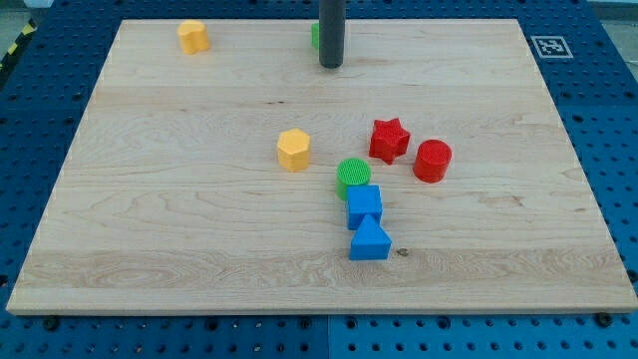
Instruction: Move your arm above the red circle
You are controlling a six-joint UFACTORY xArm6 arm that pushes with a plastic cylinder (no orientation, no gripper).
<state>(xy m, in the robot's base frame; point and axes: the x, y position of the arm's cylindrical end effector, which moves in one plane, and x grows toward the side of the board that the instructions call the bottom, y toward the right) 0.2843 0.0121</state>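
Note:
The red circle (433, 161) sits right of the board's middle. A red star (389, 140) lies just to its left, close beside it. My tip (330, 65) is the lower end of the dark rod near the view's top, well above and left of the red circle. A green block (315, 36) is mostly hidden behind the rod. A green circle (352, 177), a blue cube (364, 206) and a blue triangle (370, 241) form a column below the red star.
A yellow hexagon (293, 149) sits near the middle. A yellow block (192, 37) lies at the top left. The wooden board (150, 229) rests on a blue pegboard. A fiducial tag (549, 46) marks the top right corner.

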